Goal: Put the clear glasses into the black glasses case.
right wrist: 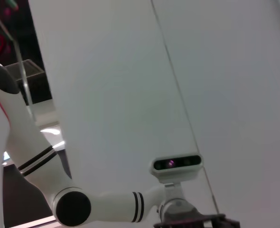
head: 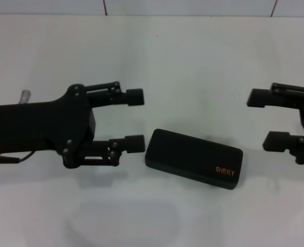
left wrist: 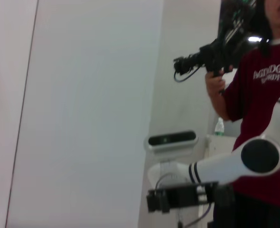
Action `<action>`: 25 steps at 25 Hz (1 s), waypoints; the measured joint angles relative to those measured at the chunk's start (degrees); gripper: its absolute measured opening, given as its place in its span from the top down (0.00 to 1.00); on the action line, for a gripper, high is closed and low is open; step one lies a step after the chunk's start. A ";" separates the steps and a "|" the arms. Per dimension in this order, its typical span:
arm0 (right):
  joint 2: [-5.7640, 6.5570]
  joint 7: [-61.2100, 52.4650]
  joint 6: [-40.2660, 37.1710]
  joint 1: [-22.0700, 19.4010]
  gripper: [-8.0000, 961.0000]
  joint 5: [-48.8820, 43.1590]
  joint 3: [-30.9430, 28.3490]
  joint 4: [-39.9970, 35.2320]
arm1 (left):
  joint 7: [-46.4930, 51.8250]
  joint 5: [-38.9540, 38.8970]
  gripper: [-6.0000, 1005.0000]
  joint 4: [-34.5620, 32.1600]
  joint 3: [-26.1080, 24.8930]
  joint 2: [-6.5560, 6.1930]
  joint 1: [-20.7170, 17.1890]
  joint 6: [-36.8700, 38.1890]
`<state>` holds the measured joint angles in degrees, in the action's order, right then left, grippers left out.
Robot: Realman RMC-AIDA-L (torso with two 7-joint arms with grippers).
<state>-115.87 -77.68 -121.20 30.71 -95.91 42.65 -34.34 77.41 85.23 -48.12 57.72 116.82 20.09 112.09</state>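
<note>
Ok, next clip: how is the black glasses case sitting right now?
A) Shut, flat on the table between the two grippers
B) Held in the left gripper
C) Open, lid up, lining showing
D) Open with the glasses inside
A: the black glasses case lies shut on the table, lettered lid up, with the left gripper and right gripper open on either side, neither holding it.

Black glasses case [head: 194, 158] on table [head: 193, 67], between left pincer [head: 135, 120] and right pincer [head: 267, 118].
</note>
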 joint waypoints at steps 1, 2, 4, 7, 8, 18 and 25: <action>-0.02 -0.05 0.05 0.23 0.36 0.10 0.28 0.05 | -0.17 0.89 0.35 0.10 -0.38 -0.17 -0.08 0.05; -0.05 -0.13 0.08 0.37 0.33 0.12 0.42 0.07 | -0.30 1.50 0.32 0.18 -0.60 -0.34 -0.16 0.09; -0.07 -0.35 0.11 0.46 0.28 0.13 0.68 0.08 | -0.38 1.86 0.27 0.21 -0.67 -0.72 -0.38 0.19; -0.17 -0.50 0.55 0.57 0.23 0.19 1.79 0.23 | -0.39 1.90 0.25 0.23 -0.69 -1.12 -0.74 0.29; -0.20 -0.51 0.85 0.62 0.23 0.25 2.31 0.29 | -0.40 1.90 0.25 0.23 -0.70 -1.21 -0.90 0.31; -0.23 -0.54 6.09 1.19 0.23 2.53 8.33 0.91 | -0.51 2.03 0.25 0.21 -0.75 -1.28 -1.43 0.38; -0.23 -0.54 6.31 1.27 0.23 2.58 8.44 0.94 | -0.95 2.05 0.25 0.92 -0.77 -1.24 -1.46 0.32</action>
<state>-116.10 -78.23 -114.89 31.98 -93.33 51.09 -33.40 76.46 87.28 -47.20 56.95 115.57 18.63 112.42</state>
